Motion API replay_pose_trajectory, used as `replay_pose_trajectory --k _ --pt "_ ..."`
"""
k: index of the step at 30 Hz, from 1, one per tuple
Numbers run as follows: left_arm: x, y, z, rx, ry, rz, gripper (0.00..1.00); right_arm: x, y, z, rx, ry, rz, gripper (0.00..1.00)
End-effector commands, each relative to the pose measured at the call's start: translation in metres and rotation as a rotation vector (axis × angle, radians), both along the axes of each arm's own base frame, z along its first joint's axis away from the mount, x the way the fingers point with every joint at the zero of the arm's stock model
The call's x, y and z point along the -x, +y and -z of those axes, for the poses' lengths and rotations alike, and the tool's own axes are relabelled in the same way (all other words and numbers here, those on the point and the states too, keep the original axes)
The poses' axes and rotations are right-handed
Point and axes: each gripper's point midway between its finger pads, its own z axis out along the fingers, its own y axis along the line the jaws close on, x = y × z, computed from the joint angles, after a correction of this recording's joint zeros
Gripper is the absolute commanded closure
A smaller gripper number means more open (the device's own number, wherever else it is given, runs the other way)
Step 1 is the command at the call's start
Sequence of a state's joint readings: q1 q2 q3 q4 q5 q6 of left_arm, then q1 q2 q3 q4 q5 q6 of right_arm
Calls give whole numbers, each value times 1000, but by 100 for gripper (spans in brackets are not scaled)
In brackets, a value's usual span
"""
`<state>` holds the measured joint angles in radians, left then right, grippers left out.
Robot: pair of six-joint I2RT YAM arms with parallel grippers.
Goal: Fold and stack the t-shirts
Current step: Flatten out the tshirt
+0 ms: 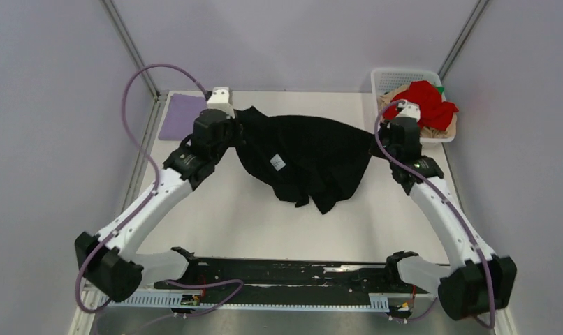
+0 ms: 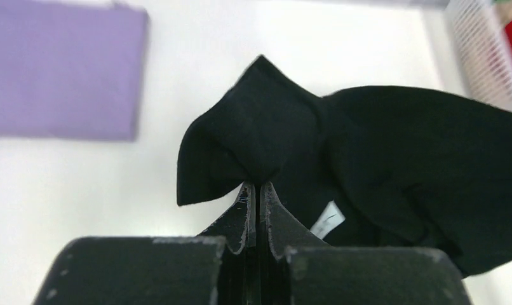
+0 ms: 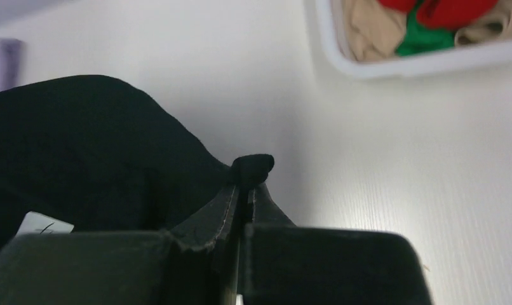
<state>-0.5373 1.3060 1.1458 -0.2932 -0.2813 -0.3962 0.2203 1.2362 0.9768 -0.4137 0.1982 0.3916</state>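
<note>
A large black t-shirt (image 1: pixel 303 157) with a small white neck label (image 1: pixel 279 162) hangs stretched between my two grippers above the table. My left gripper (image 1: pixel 238 120) is shut on its left end; the wrist view shows the jaws (image 2: pixel 258 185) pinching a black fold (image 2: pixel 260 127). My right gripper (image 1: pixel 378 134) is shut on its right end, where a small nub of cloth (image 3: pixel 253 166) sticks out past the fingertips (image 3: pixel 245 188). A folded lavender t-shirt (image 1: pixel 182 116) lies flat at the back left and also shows in the left wrist view (image 2: pixel 63 70). Red (image 1: pixel 427 103), tan (image 3: pixel 368 28) and green (image 3: pixel 425 38) tees sit in the basket.
The white plastic mesh basket (image 1: pixel 397 75) stands at the back right corner. Grey walls close in the table on three sides. A black rail with cables (image 1: pixel 286 276) runs along the near edge between the arm bases.
</note>
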Motion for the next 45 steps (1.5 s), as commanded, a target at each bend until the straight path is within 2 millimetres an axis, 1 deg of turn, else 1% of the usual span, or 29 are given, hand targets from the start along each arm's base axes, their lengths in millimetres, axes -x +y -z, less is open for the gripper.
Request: replay_pose_trajectory --k 1,2,3,5,6,7,8,9,12,13,14,17,20,23,26,29,32,34,35,36,37,38,39,40,41,42,43,44,45 --pt "25 43 -102 12 -287 -87 100 21 11 -128 -55 -346 -127 100" --pt "39 53 -133 50 -363 -99 100 35 15 -160 -84 -433 -163 100" --pt "46 55 -148 63 -401 -83 100 45 19 -183 -106 -498 -191 100" --pt "79 67 -204 133 -549 -45 100 69 29 -224 -141 -607 -283 100" --pt "88 69 -218 149 -590 -28 100 82 33 -242 -151 -654 -321 100" --pt "105 76 -240 171 -654 -8 100 96 37 -260 -158 -701 -364 100" --pt "113 79 -251 181 -683 -2 100 111 41 -277 -162 -747 -409 100" --pt "129 87 -270 194 -734 9 100 126 47 -290 -171 -783 -467 100" --pt "163 97 -306 211 -831 59 100 174 53 -332 -180 -910 -580 100" --pt "182 98 -324 219 -887 108 100 191 54 -345 -180 -955 -609 100" --pt "191 99 -332 221 -911 131 100 206 56 -355 -180 -992 -641 100" --pt "239 99 -368 220 -1029 270 100 253 61 -382 -175 -1094 -751 100" --pt "273 101 -392 211 -1110 357 100 291 62 -403 -161 -1174 -826 100" --pt "300 103 -411 192 -1181 423 100 310 59 -413 -159 -1218 -830 100" --pt "303 106 -420 169 -1205 419 100 311 54 -418 -151 -1235 -800 100" --pt "283 105 -417 133 -1185 369 100 292 49 -416 -145 -1210 -734 100" --pt "245 111 -403 93 -1128 239 100 251 35 -406 -128 -1154 -589 100" --pt "201 106 -381 47 -1058 146 100 213 25 -392 -110 -1088 -474 100" --pt "187 107 -374 29 -1032 110 100 195 19 -383 -99 -1051 -420 100" --pt "157 107 -354 -24 -969 35 100 175 16 -371 -86 -1010 -378 100" --pt "143 107 -344 -51 -940 -2 100 157 12 -360 -69 -973 -336 100" --pt "110 112 -319 -117 -870 -110 99 135 8 -345 -54 -925 -292 100" --pt "94 111 -306 -155 -840 -142 95 115 5 -329 -39 -882 -250 100" --pt "62 108 -275 -235 -766 -201 93 92 -5 -310 -18 -826 -171 100" --pt "44 107 -256 -283 -717 -224 91 69 -12 -288 0 -768 -103 100" --pt "11 97 -218 -352 -622 -228 89 48 -24 -268 35 -718 -17 100" --pt "-6 100 -198 -377 -569 -242 86 19 -28 -231 77 -629 26 99" --pt "-37 86 -155 -390 -469 -200 84 -1 -32 -205 103 -571 57 99" --pt "-55 94 -133 -367 -414 -223 82 -21 -35 -178 117 -514 71 99"
